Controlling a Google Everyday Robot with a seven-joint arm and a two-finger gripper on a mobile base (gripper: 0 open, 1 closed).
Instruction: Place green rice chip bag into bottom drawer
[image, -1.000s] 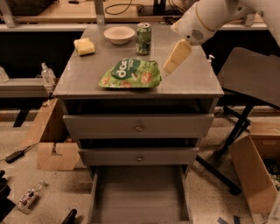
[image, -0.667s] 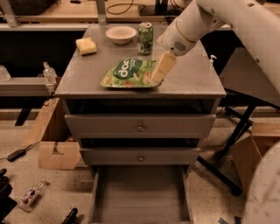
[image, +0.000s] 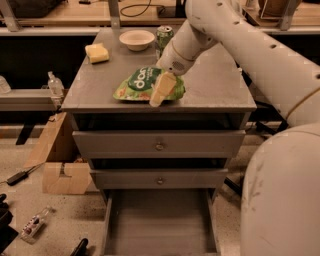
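As the arm (image: 235, 40) comes in from upper right, its gripper (image: 158, 96) sits low over the cabinet top (image: 215, 92), tan tip angled down and toward the front edge. It overlaps the right-hand part of the green rice chip bag (image: 139, 82). Whether it touches the bag can't be told, but the pincer is wide and doesn't hold it yet.

Task items:
- Green rice chip bag: lies flat on the cabinet top, near the front edge, approx. mid-width. Its dark green oval w/ white letters faces up.
- Bottom drawer (image: 160, 225): pulled out at floor level, directly below the two upper fronts. Plain grey floor and low sides are visible, w/ nothing seen lying in it. The bag is well apart from it, two drawer levels higher.

Other items:
- Top drawer (image: 120, 144) and middle drawer (image: 120, 178): both pushed in, each w/ a round knob at ctr.
- White bowl (image: 136, 39): at the rear of the cabinet top.
- Green drink can (image: 164, 35): upright, just beside the bowl on its right, partly behind the arm.
- Yellow sponge (image: 97, 52): near the rear left corner, apart from the bowl.
- Cardboard box (image: 60, 162): on the floor against the cabinet's left side.
- Clear plastic bottle (image: 54, 84): upright on a low ledge left of the cabinet.
- Robot body (image: 282, 200): a large white curved shell filling the lower right foreground.
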